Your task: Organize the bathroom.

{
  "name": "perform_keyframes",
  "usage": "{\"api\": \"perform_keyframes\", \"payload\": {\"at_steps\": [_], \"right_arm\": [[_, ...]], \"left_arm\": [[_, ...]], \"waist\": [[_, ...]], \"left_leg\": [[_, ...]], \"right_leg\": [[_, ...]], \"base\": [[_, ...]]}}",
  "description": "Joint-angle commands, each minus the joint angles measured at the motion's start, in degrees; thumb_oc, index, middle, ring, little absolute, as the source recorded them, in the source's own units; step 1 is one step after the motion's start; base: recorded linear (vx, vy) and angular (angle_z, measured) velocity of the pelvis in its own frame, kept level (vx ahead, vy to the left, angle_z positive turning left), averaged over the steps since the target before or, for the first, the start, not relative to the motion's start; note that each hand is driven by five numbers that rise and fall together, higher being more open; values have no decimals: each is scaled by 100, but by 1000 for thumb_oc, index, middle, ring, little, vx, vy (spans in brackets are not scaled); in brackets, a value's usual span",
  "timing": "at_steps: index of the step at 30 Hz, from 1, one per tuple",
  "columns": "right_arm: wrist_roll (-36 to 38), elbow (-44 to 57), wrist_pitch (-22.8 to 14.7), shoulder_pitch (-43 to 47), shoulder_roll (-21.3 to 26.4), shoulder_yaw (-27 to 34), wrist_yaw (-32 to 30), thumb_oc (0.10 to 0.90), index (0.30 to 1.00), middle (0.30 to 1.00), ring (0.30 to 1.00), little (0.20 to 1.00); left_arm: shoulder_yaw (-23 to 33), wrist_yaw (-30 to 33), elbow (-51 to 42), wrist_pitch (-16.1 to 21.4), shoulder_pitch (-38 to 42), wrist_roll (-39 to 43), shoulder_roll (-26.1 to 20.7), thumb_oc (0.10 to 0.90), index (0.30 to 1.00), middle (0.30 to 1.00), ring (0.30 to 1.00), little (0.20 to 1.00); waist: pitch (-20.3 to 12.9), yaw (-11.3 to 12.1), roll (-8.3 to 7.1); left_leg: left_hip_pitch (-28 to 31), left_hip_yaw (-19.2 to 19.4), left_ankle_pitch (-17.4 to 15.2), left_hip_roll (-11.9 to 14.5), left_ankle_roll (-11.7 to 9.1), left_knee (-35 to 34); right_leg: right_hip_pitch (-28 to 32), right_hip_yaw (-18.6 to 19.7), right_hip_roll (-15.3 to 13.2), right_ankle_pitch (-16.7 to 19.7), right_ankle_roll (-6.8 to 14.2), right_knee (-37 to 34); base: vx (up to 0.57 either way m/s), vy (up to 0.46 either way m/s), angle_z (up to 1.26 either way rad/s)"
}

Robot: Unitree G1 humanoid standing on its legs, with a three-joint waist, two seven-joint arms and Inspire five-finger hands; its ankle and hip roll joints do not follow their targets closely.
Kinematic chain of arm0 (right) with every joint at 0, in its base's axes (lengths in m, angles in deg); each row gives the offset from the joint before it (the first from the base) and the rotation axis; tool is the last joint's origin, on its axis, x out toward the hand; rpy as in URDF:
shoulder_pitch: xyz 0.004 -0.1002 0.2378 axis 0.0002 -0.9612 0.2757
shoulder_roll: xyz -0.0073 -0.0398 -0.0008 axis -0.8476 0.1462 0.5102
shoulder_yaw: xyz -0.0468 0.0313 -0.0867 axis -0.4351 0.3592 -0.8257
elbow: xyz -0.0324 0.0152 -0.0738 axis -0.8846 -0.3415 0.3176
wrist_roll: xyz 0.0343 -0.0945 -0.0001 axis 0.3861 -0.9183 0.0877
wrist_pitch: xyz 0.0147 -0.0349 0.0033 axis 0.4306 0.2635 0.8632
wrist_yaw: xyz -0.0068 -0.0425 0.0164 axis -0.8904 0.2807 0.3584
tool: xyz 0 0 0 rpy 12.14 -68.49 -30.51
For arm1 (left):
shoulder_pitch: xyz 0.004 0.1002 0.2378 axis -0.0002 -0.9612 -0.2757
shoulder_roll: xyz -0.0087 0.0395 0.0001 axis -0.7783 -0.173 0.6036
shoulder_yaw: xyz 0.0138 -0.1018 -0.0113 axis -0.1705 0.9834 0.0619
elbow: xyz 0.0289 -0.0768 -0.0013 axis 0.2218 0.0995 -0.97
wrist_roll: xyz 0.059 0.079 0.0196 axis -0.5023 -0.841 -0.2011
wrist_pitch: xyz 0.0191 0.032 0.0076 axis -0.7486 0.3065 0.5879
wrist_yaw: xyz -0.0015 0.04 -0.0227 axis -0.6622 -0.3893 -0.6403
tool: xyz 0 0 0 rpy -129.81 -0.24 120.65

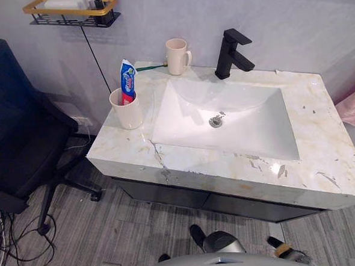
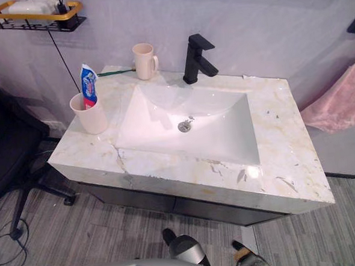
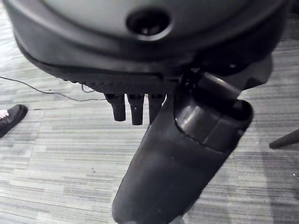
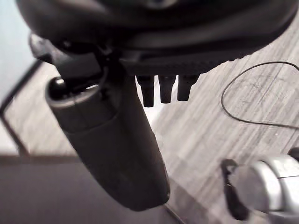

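Marble vanity [image 1: 323, 154], toothpaste [image 1: 128, 82] in cup [image 1: 127, 111]

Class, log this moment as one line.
left hand: open, over floor | right hand: open, over floor | toothpaste: in cup | toothbrush: beside mug

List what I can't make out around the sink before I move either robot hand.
- Green toothbrush: head hidden behind the cream handled mug in both eye views.
- Red, white and blue toothpaste tube: lower part hidden inside the cream handleless cup.
- Yellow-rimmed black wire shelf: contents cut off by the top edge.
- Pink towel: cut off by the right edge.
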Motion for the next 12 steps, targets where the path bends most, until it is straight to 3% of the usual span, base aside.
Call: {"api": "perform_keyframes", "payload": {"at_steps": [1,5,12], "right_arm": [[-1508,-132,881,481,81,-337,1274,800,900,900,900,900],[-2370,-123,1119,567,93,-812,1901,800,900,900,900,900],[-2412,-350,1154,734,30,-906,2034,800,900,900,900,900]], "left_arm": [[200,-12,-370,-45,450,105,211,800,900,900,900,900],[128,-5,-493,-34,456,74,201,800,900,900,900,900],[72,11,-497,-82,426,132,194,800,900,900,900,900]], "waist": [[16,219,-109],[35,356,-164],[28,481,-213]], "left_leg": [[58,-324,-882,298,-6,674],[60,-317,-870,331,3,680],[109,-281,-873,360,23,679]], "right_leg": [[-591,18,-252,-376,417,846],[-588,-146,-252,-397,414,878],[-523,-319,-260,-428,405,889]], "base": [[-25,-56,10],[-23,-61,23],[4,-29,6]]}}
